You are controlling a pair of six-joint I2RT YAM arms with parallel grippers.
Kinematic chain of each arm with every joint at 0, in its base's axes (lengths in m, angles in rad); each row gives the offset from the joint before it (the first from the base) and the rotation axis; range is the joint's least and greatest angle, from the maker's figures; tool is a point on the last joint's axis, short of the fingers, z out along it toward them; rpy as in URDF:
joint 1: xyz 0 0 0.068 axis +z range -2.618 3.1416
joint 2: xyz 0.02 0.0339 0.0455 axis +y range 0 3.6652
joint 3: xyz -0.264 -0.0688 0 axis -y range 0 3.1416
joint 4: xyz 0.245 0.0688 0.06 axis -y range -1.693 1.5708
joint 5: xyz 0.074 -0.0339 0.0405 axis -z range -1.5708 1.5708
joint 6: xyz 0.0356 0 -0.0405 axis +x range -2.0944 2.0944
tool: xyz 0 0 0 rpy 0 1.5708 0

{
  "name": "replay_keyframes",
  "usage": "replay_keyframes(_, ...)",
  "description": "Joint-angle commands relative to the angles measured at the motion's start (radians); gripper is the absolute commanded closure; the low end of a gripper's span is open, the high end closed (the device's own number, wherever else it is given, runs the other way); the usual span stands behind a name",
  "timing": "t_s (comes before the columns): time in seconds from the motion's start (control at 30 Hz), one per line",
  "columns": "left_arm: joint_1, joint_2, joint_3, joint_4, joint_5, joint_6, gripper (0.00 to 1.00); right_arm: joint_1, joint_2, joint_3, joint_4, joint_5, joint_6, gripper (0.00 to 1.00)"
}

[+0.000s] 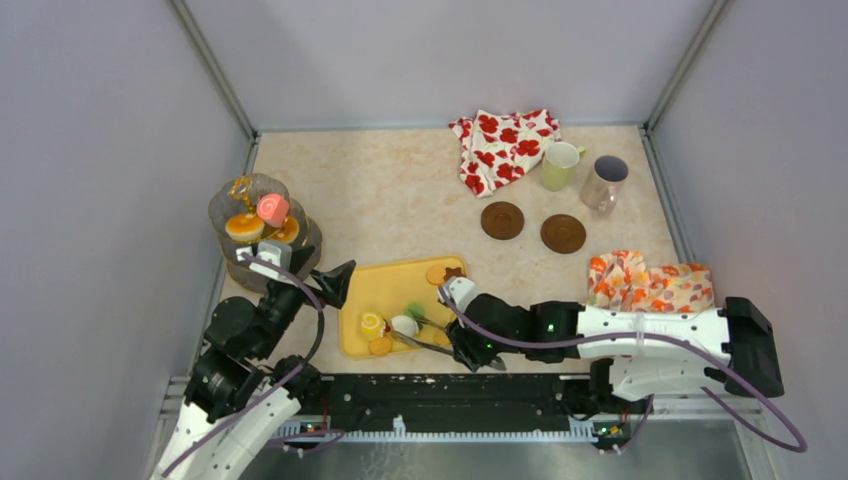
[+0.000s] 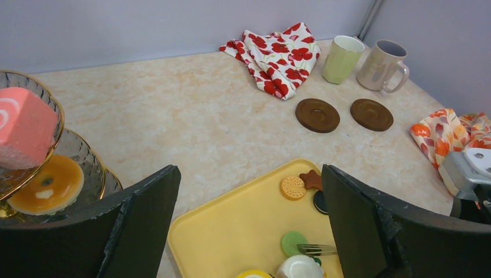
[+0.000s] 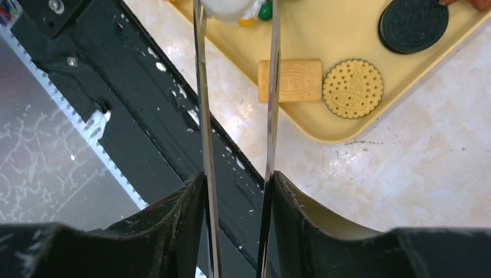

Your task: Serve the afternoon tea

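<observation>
**Right gripper** (image 3: 237, 179): clenched on the metal tongs (image 3: 204, 104), with both blades pinched between its fingers. The tong tips met a white sweet (image 3: 228, 7) that was cut off by the frame's top edge (gripped or only touched, I could not tell).

**Yellow tray** (image 3: 336, 35), near edge:
- A rectangular biscuit (image 3: 298, 80), crossed by one tong blade.
- A round biscuit (image 3: 352, 88) just beside it.
- A dark sandwich biscuit (image 3: 413, 25) farther in.
- A yellow swirl roll (image 1: 372, 323) left of the white sweet.

**Left gripper** (image 2: 250, 174): jaws spread wide and holding nothing, above the tray's far-left corner.

**Orange-flowered cloth** (image 1: 650, 283): at the right edge of the table, its near side hidden by the right arm.

**Tiered glass stand** (image 1: 225, 205): a pink swirl roll (image 1: 272, 208) lay on top and an orange tart (image 1: 244, 227) below it. The lowest tier was mostly hidden behind the left arm.

**Brown coasters** (image 1: 502, 220): two, both bare.

**Far right of the table:**
- A pale-yellow mug (image 1: 560, 165) and a greyish mug (image 1: 605, 182), both upright on the table and not on the coasters.
- A crumpled red-flowered cloth (image 1: 505, 148) just beside the pale-yellow mug.
</observation>
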Motion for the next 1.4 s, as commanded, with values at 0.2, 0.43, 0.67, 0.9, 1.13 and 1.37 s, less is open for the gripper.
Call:
replay_keyframes(0.2,0.003,0.020,0.018,0.026,0.005,0.001,0.01,0.015,-0.112,0.061,0.041,0.103,0.018,0.60)
replay_keyframes(0.43,0.003,0.045,0.063,0.028,0.003,-0.022,0.01,0.014,-0.131,0.071,0.066,0.162,0.024,0.61)
replay_keyframes(0.67,0.002,0.113,0.225,0.011,0.017,-0.051,0.01,0.011,-0.079,0.120,0.218,0.240,-0.010,0.61)
replay_keyframes(0.9,0.002,0.182,0.411,-0.044,0.027,-0.099,0.01,-0.004,0.055,0.226,0.417,0.253,-0.070,0.61)
replay_keyframes(1.13,0.002,0.210,0.510,-0.090,0.056,-0.129,0.01,-0.004,0.259,0.402,0.485,0.167,-0.108,0.61)
replay_keyframes(1.37,0.002,0.199,0.518,-0.100,0.050,-0.131,0.01,0.009,0.429,0.549,0.497,0.088,-0.105,0.61)
